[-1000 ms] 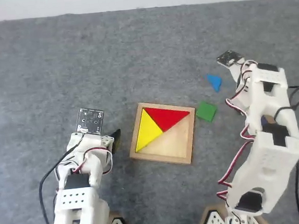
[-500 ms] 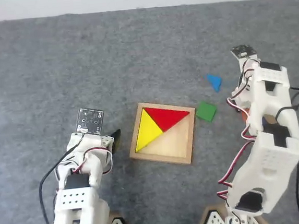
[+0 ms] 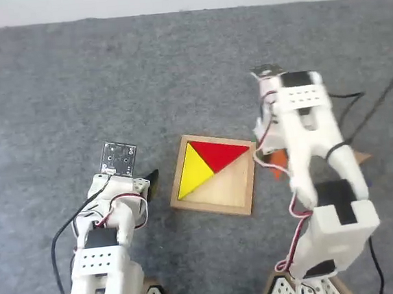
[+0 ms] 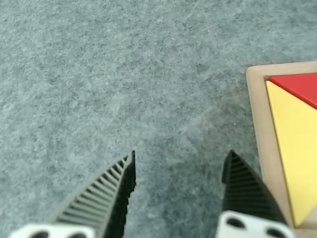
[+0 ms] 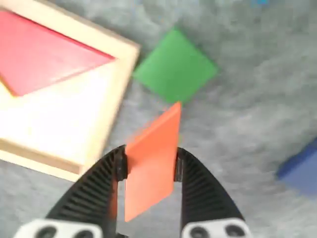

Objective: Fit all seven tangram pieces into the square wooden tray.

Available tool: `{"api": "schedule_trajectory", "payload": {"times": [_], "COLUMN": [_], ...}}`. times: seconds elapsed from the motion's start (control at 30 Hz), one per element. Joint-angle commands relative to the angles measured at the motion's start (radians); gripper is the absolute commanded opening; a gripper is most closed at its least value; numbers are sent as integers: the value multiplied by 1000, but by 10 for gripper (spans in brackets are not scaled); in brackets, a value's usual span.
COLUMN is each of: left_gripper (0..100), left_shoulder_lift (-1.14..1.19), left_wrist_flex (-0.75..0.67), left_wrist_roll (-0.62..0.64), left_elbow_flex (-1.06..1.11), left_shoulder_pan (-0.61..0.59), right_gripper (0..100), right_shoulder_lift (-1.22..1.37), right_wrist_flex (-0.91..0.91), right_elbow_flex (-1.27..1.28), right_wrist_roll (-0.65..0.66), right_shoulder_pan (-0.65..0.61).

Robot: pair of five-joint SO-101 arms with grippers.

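Observation:
The square wooden tray (image 3: 248,199) lies mid-table and holds a red triangle (image 3: 217,152) and a yellow triangle (image 3: 193,171). My right gripper (image 5: 150,156) is shut on an orange piece (image 5: 158,134), held above the carpet just off the tray's right rim (image 5: 121,74). The orange piece (image 3: 277,160) peeks out from under the right arm in the high view. A green square (image 5: 174,66) lies on the carpet beside the tray, and a blue piece (image 5: 302,171) lies farther off. My left gripper (image 4: 181,157) is open over bare carpet left of the tray (image 4: 255,99).
Grey carpet covers the whole table. The right arm (image 3: 309,130) hangs over the ground right of the tray. The tray's lower right half (image 3: 231,185) is bare wood. The table's far half is open carpet.
The right arm has swung from the far right toward the tray's right edge, carrying the orange piece, and now covers the green and blue pieces in the high view. The left arm has not moved.

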Motion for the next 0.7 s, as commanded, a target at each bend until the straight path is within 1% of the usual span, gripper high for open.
{"api": "schedule_trajectory", "payload": {"times": [0.0,0.13,0.27,0.43,0.67], "left_gripper": [280,280,280,280,280], "left_shoulder_lift": [-18,-18,-18,-18,-18], "left_wrist_flex": [-23,-23,-23,-23,-23], "left_wrist_roll": [-9,-9,-9,-9,-9], "left_elbow_flex": [-7,-7,-7,-7,-7], "left_shoulder_pan": [3,3,3,3,3], "right_gripper": [6,8,35,44,46], "right_shoulder_lift": [-77,-68,-67,-67,-65], "right_wrist_flex": [-45,-93,-173,-189,-226], "right_elbow_flex": [38,84,117,120,123], "right_wrist_roll": [-219,-442,-592,-732,-832], "right_shoulder_pan": [-130,-243,-252,-275,-357]}}
